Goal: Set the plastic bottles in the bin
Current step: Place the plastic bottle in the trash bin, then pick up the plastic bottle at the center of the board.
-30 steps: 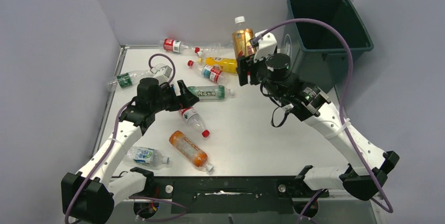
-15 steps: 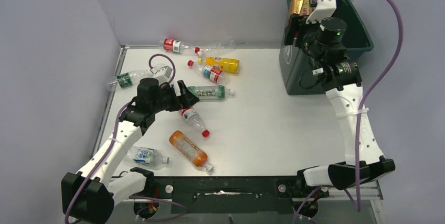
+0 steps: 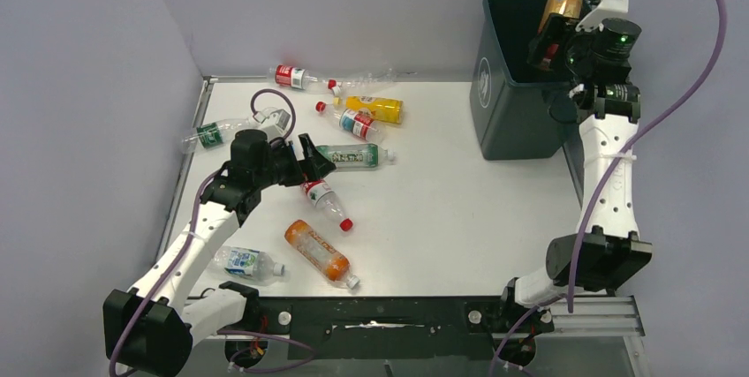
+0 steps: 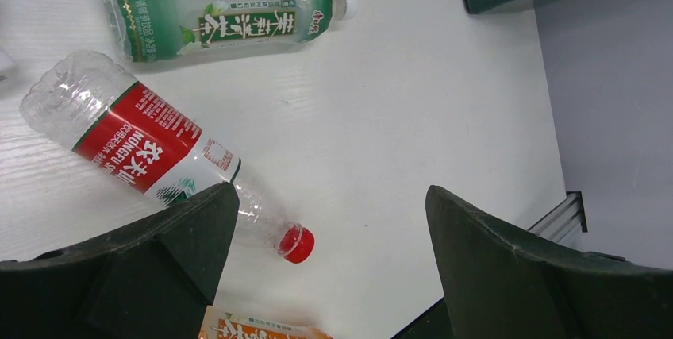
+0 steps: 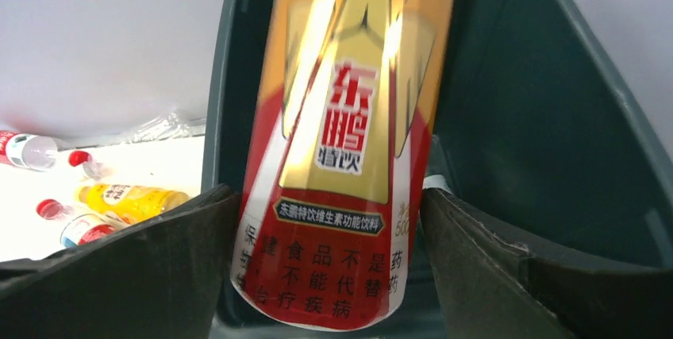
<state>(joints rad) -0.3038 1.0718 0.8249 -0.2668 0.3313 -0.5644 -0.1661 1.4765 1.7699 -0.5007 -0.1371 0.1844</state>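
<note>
Nearest the arms' bases and well apart from the bin (image 3: pixel 512 125), an orange bottle (image 3: pixel 316 253) and a blue-labelled bottle (image 3: pixel 245 262) lay flat on the desk (image 3: pixel 442 218). Farther in, the left pincer (image 3: pixel 303 158) hung with its fingers spread wide and nothing between them, just above a red-labelled bottle (image 4: pixel 143 144) (clear, with a red cap). A green-labelled bottle (image 4: pixel 214 21) lay just beyond that. Further back, a yellow bottle (image 3: pixel 375 109) lay on the side of the bin that bore the white emblem (image 3: pixel 483 77). At the far corner, above the open bin, a gold bottle (image 3: pixel 560 8) stood nearly upright between the fingers of the right pincer (image 5: pixel 331 196). Whether they gripped it could not be told.
</note>
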